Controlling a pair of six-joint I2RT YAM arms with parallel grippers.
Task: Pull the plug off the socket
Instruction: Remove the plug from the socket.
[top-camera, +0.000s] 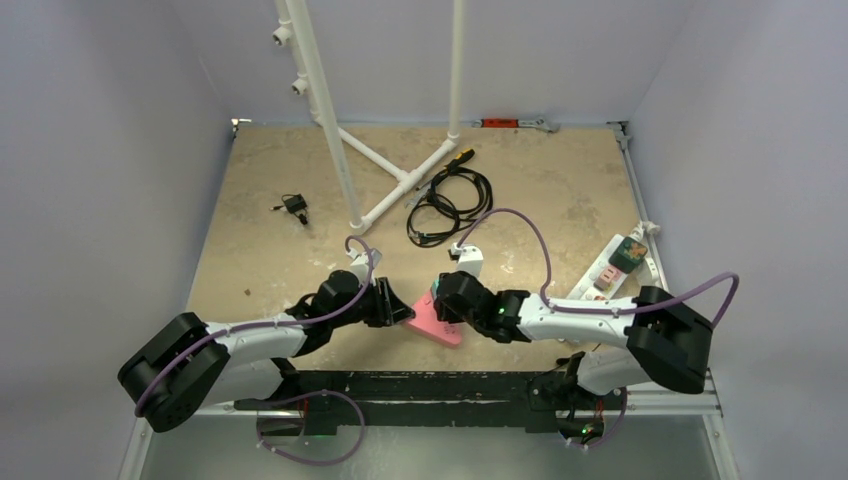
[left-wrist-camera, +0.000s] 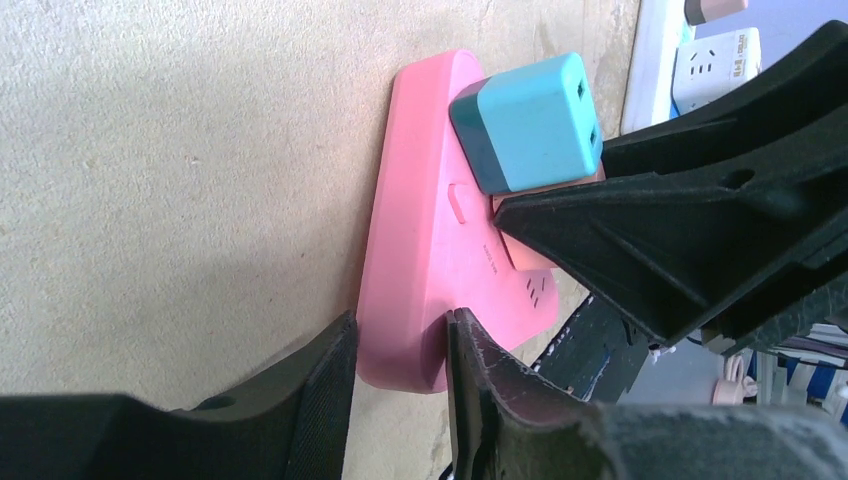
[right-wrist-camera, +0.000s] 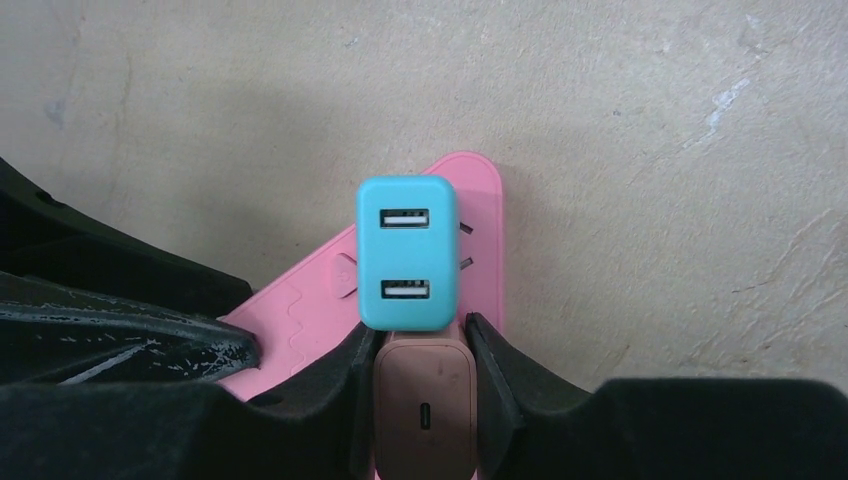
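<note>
Brown plug (right-wrist-camera: 424, 400) seated upright in pink socket strip (left-wrist-camera: 420, 250), flat on surface (top-camera: 280, 220) between arms. Right end effector (right-wrist-camera: 420, 335) clamps plug sides; left end effector (left-wrist-camera: 400, 345) pinches strip end. Likely pull axis: straight up off strip face.

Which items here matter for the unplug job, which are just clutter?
Job: pink power strip, brown plug between right fingers, left fingers clamping strip's end.
Clutter: teal charger, black cable coil, small black adapter, white power strip, PVC frame.
</note>
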